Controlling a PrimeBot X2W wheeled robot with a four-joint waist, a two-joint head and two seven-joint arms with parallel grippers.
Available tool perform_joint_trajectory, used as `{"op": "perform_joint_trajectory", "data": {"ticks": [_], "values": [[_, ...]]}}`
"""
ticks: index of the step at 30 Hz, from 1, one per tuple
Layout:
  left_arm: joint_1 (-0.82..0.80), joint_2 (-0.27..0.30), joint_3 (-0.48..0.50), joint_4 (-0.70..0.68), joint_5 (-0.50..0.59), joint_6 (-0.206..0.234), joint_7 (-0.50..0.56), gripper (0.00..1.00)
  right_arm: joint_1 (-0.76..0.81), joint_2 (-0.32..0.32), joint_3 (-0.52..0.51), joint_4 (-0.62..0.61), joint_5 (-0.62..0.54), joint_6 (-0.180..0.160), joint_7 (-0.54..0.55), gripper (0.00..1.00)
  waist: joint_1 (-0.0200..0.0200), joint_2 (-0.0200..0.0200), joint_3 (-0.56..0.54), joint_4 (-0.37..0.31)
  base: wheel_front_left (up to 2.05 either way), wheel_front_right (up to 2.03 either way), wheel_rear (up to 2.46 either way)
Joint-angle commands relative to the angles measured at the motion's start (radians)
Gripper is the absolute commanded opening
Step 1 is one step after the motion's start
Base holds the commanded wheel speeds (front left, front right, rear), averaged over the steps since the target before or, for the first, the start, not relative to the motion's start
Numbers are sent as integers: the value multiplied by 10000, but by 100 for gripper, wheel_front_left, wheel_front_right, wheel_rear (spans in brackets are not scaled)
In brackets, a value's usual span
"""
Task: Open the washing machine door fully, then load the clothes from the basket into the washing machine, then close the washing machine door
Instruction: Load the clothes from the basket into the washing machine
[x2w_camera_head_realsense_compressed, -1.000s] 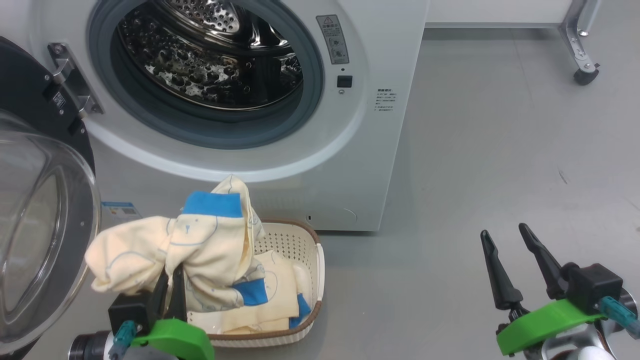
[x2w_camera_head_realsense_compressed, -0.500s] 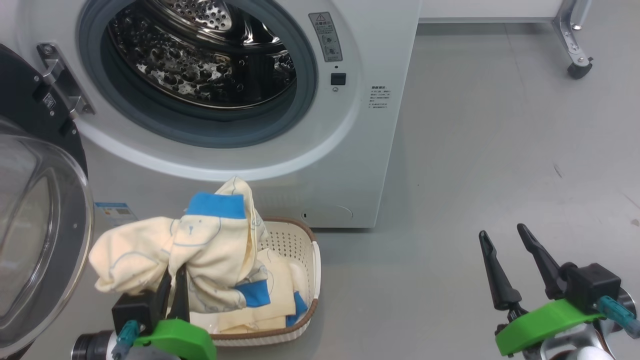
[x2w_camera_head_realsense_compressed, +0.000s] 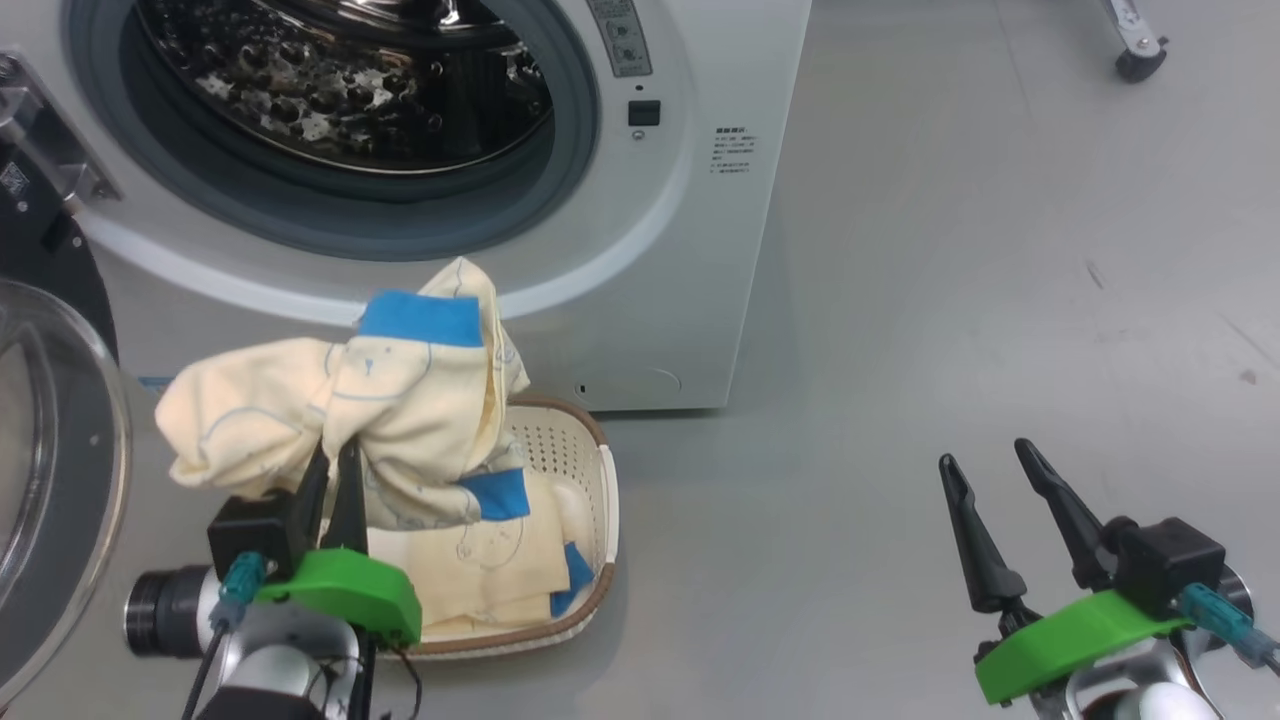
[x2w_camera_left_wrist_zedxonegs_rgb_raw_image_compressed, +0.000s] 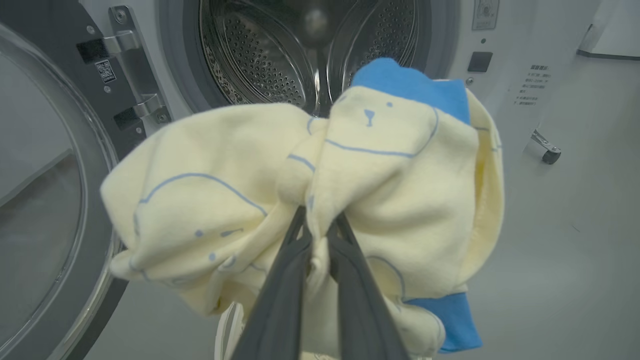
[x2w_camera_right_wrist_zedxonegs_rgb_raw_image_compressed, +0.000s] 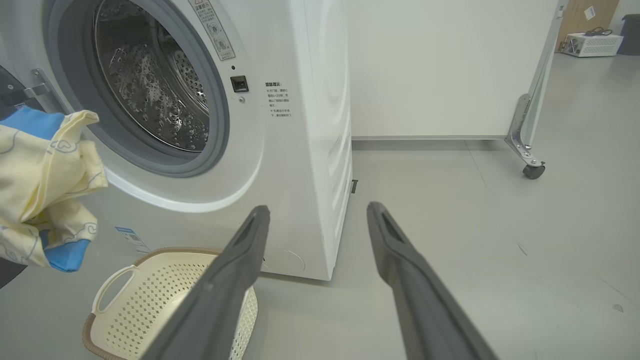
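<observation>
left hand (x2w_camera_head_realsense_compressed: 330, 470) pinching clothes (x2w_camera_head_realsense_compressed: 340, 400), bunched above its fingertips, over basket (x2w_camera_head_realsense_compressed: 590, 500)

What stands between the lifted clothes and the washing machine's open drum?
Nothing visible. The left claw holds the clothes in front of the drum mouth; the door is swung aside to the left, and the basket sits below.

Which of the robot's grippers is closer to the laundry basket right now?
Left. The left gripper, shut on the clothes, is at the basket's left side; the right gripper hangs open far off to the basket's right, over the floor.
</observation>
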Motion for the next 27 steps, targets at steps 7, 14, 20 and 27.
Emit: {"op": "perform_joint_trajectory", "data": {"ticks": [7,14,20,27], "values": [[-1991,562,648,198,111,-84,180,0,-1120,-98,503,-118,259,-29,-393,100,-1,0,1239,-622,0,0,0],[-3678,959,857,1111,-53,-559,740,0,-1807,-98,745,290,579,-29,-745,100,-1,0,2246,-1188,0,0,0],[-5271,1373,1062,1962,-478,-1235,1681,0,-2373,-98,1015,650,895,-29,-992,100,-1,0,3000,-1687,0,0,0],[-7296,1977,1259,2964,-816,-1824,3018,0,-2898,-98,1296,939,1199,-29,-1106,100,-1,0,3799,-2148,0,0,0]]}}
